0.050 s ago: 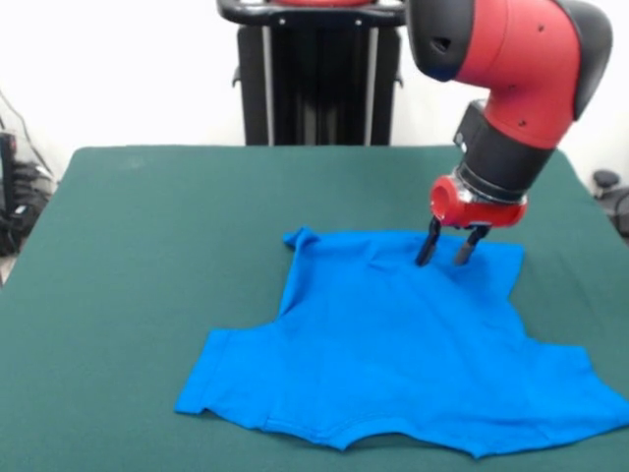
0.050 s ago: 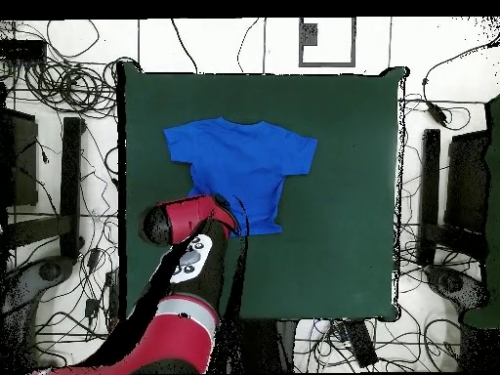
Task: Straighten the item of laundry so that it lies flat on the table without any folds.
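The item of laundry point(image 1: 393, 344), a bright blue T-shirt, lies spread on the green table point(image 1: 147, 246) with its neckline toward the near edge and a sleeve out to each side. Its far left hem corner point(image 1: 300, 239) is slightly bunched, and a small crease runs along the far hem. My gripper point(image 1: 441, 262) stands open at the far hem, right of its middle, with both fingertips down at the fabric and nothing clamped between them. From overhead, the shirt point(image 2: 239, 156) sits in the table's point(image 2: 342, 244) upper left part, and the red arm point(image 2: 190, 220) covers its lower left hem corner.
Green tabletop extends well beyond the shirt on the left and far side. The shirt's right sleeve point(image 1: 600, 398) reaches close to the picture's right edge. Cables point(image 2: 68, 88) and black stands point(image 2: 430, 176) ring the table on the floor.
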Controlling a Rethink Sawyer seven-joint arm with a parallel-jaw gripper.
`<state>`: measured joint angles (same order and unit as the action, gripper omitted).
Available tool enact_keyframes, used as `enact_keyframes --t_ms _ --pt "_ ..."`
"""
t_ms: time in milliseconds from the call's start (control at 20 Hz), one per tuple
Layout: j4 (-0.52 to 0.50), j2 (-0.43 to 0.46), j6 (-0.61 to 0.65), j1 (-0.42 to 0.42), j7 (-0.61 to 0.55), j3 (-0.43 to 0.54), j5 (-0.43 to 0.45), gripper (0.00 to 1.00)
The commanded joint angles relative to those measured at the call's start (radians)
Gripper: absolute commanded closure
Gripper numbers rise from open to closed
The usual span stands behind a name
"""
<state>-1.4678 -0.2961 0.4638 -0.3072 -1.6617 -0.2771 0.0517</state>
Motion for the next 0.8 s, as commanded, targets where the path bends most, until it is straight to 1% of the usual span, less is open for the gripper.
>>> enact_keyframes --t_ms 50,800 --pt "0.070 0.077 -0.012 -0.093 -0.298 0.129 -0.125 0.00" --pt "0.078 0.082 0.008 -0.146 -0.301 0.097 -0.204 0.00"
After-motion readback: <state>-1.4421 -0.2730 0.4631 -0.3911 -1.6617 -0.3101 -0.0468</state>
